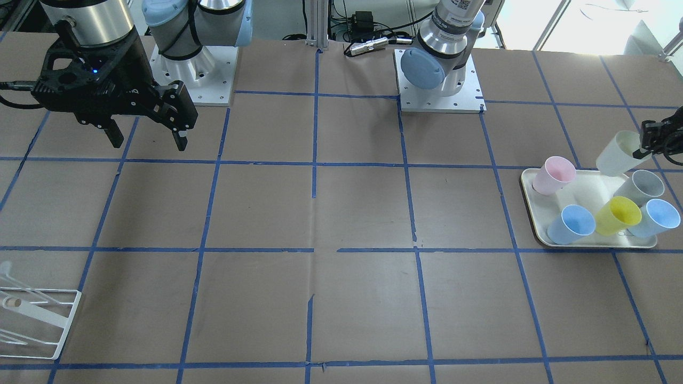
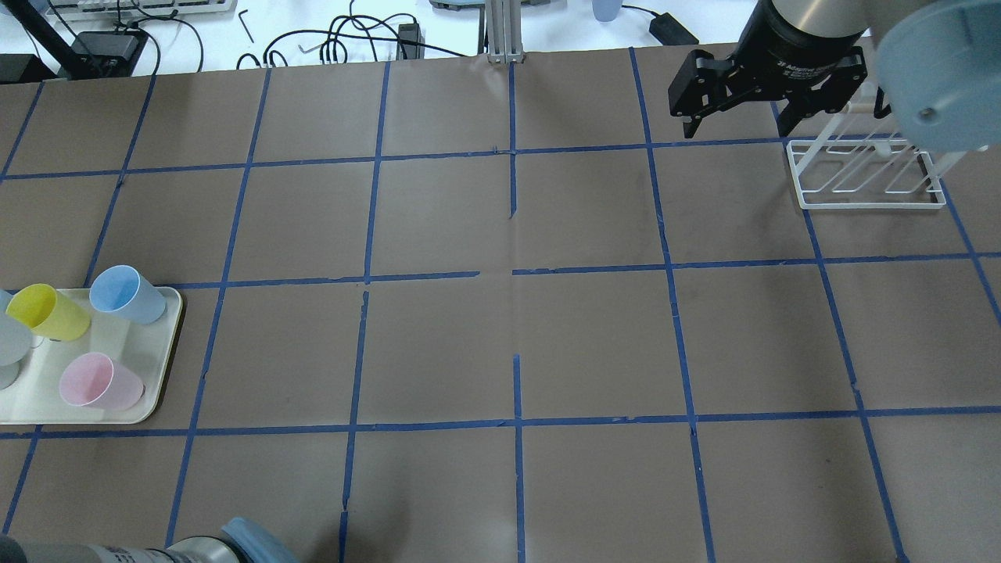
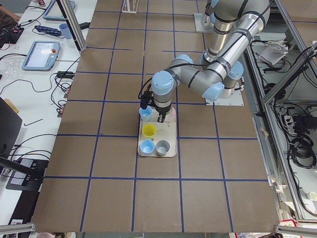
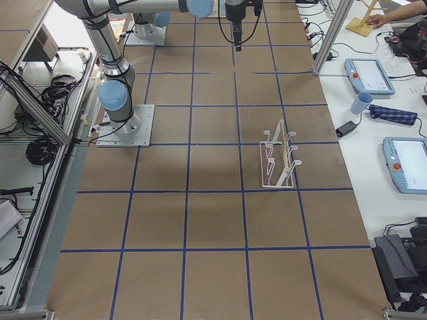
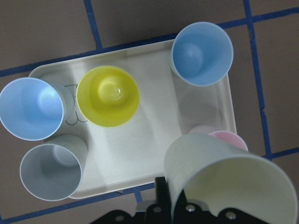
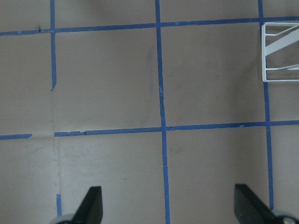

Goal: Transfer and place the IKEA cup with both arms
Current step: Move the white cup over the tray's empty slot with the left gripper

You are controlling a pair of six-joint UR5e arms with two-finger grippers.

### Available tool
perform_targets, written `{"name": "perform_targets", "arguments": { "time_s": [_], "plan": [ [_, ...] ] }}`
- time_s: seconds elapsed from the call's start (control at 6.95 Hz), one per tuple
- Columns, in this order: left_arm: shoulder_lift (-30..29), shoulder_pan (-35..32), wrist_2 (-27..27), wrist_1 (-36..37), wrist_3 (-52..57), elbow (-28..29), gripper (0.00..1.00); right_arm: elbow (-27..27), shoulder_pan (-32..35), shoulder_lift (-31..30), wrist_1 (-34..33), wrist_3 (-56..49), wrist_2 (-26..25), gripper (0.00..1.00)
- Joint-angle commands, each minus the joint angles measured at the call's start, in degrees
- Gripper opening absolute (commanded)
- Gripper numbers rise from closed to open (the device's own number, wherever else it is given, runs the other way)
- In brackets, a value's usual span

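Note:
The off-white IKEA cup (image 1: pixel 618 155) hangs tilted above the back edge of the cream tray (image 1: pixel 589 186). My left gripper (image 1: pixel 644 143) is shut on its rim. In the left wrist view the cup (image 5: pixel 229 182) fills the lower right and hides most of the pink cup (image 5: pixel 224 138) below it. My right gripper (image 1: pixel 149 141) is open and empty, high above the table near its own base. It also shows in the overhead view (image 2: pixel 737 129), and the right wrist view shows its spread fingers (image 6: pixel 93 205).
The tray (image 2: pixel 160 375) holds two blue cups (image 5: pixel 202 46) (image 5: pixel 30 108), a yellow cup (image 5: pixel 107 95), a grey cup (image 5: pixel 50 171) and the pink cup (image 1: pixel 555 175). A white wire rack (image 2: pixel 864 176) stands beside the right gripper.

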Motion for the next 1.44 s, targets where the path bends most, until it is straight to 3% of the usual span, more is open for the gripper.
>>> {"name": "perform_targets", "arguments": {
  "time_s": [0.0, 1.29],
  "plan": [
    [-3.6, 2.1, -0.2, 3.4, 3.0, -0.4, 0.00, -0.1, 0.0, -0.2, 0.9, 0.0, -0.1, 1.00],
    [-8.8, 2.1, 0.3, 6.2, 2.9, -3.2, 0.00, -0.1, 0.0, -0.3, 0.9, 0.0, -0.2, 1.00]
  ]
}}
